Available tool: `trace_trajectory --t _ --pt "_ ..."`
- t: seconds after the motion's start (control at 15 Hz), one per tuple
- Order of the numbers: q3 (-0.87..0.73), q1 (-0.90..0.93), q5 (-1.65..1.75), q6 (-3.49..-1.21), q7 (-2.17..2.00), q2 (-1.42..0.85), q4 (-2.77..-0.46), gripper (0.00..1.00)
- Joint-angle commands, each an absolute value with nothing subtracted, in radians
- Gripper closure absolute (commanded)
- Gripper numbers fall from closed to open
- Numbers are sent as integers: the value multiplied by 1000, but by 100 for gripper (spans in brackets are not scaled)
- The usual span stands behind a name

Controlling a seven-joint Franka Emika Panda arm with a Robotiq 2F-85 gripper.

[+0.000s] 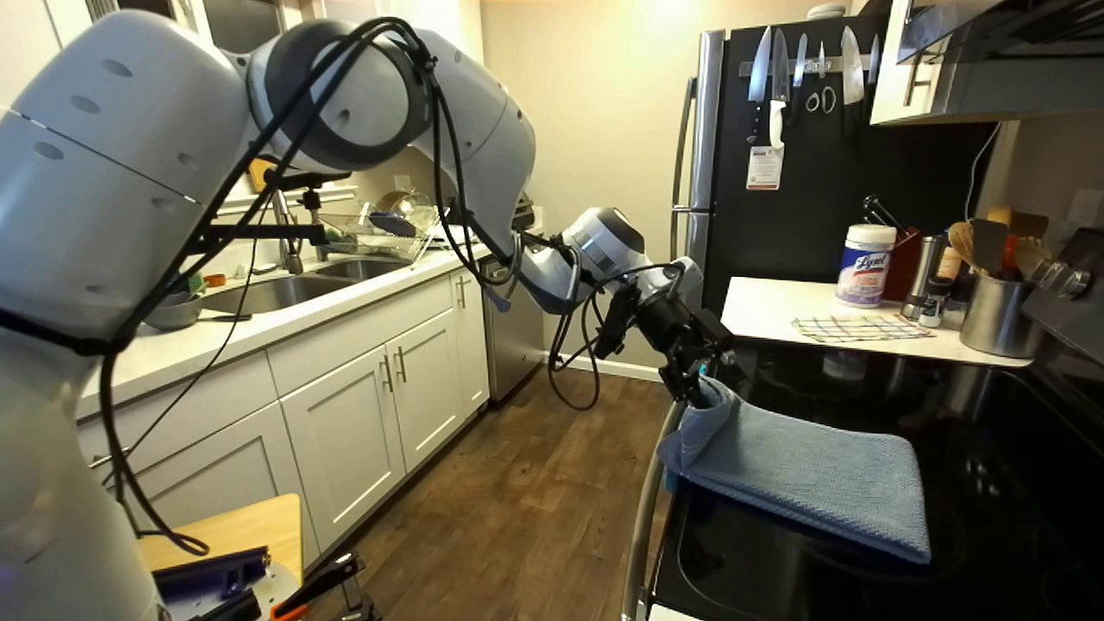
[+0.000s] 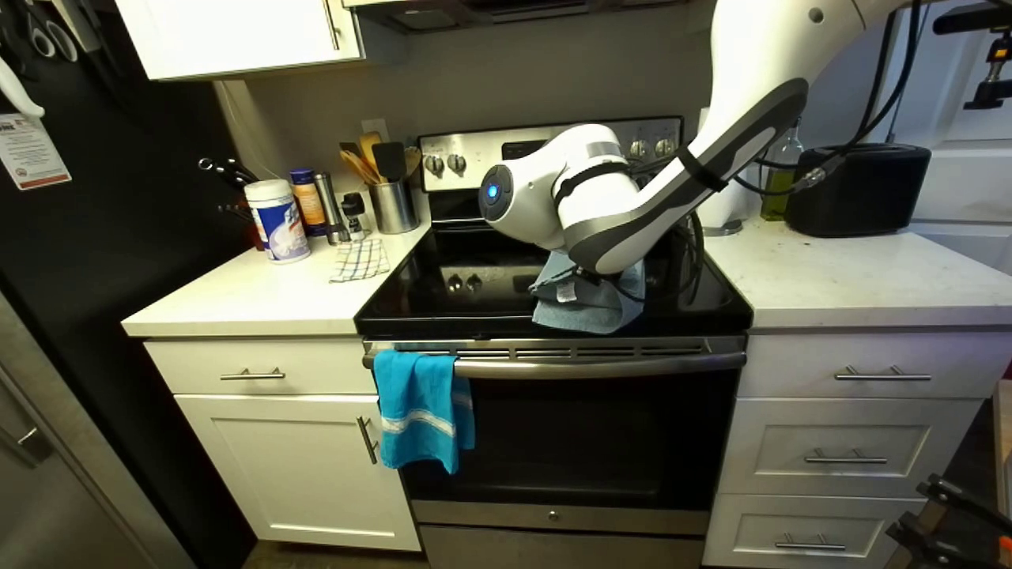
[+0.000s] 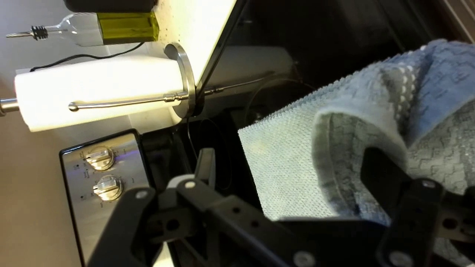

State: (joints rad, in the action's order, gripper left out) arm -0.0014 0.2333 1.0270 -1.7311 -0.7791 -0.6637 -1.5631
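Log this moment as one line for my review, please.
Gripper: open | Nearest: blue cloth, one end curled up | Contact: unclear | Beneath: black stovetop | Oven handle: turquoise towel hanging

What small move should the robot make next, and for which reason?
I would probably close the jaws gently: they stand open, and in the wrist view the curled hem of the blue-grey towel appears between them. Depth is hard to tell, though.

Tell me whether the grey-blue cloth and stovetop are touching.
Touching: an exterior view shows the cloth lying flat on the stovetop, except for one end raised in a fold.
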Motion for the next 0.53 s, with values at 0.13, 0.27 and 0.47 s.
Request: trace_trajectory --t 0.13,0.27,0.47 --pt "11 212 1010 -1754 -815 -601 -1641 0" --pt "11 209 1009 -1755 -815 -598 -1645 0" --pt "15 209 1009 -1761 -810 -599 -1649 0"
